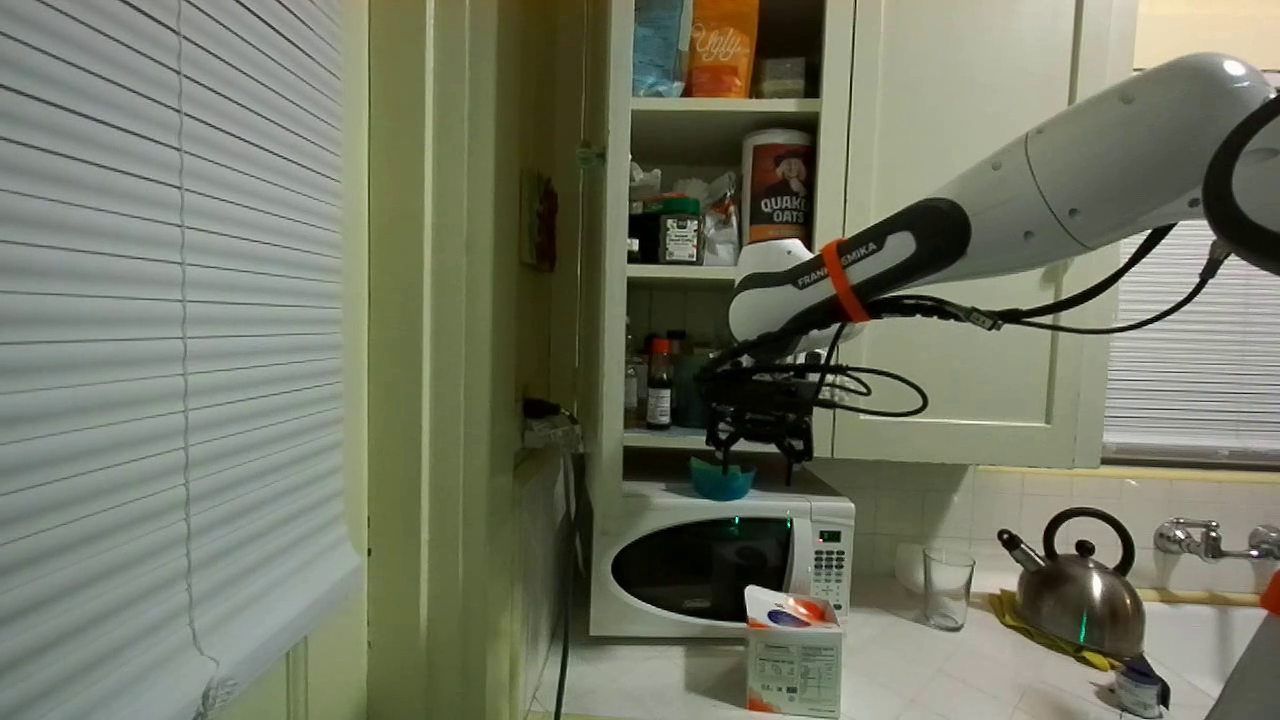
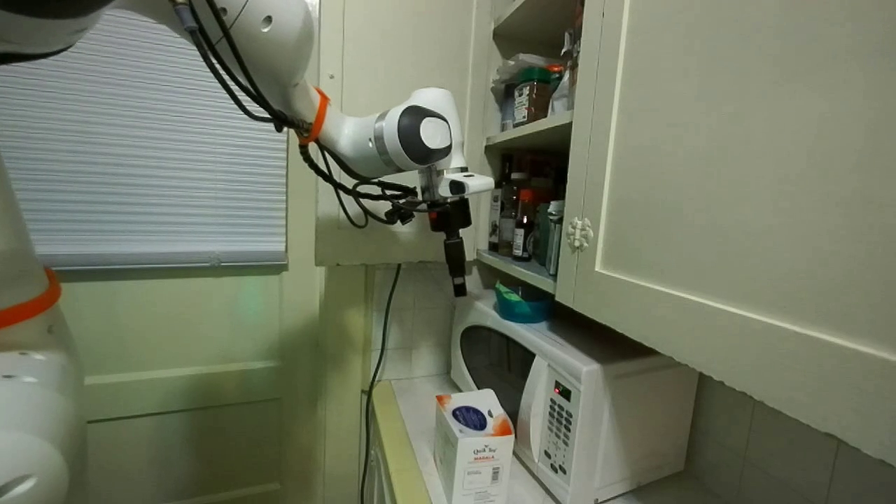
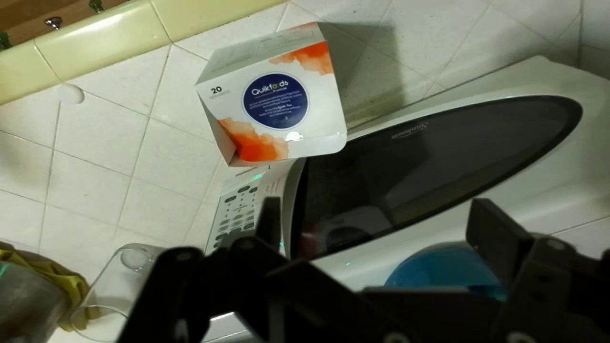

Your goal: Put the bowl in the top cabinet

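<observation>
So we've got the gripper (image 1: 758,475) hanging there, spread wide, near the blue bowl (image 1: 717,487), which sits on the microwave (image 2: 633,420) just below the top cabinet (image 1: 690,271)

Glossy metal kettle (image 1: 1082,606), smooth cardboard box (image 1: 795,665), matt claw (image 1: 758,470).

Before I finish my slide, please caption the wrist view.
Open hand partly hiding a blue bowl; Quikfoods box in front of the microwave.
</observation>
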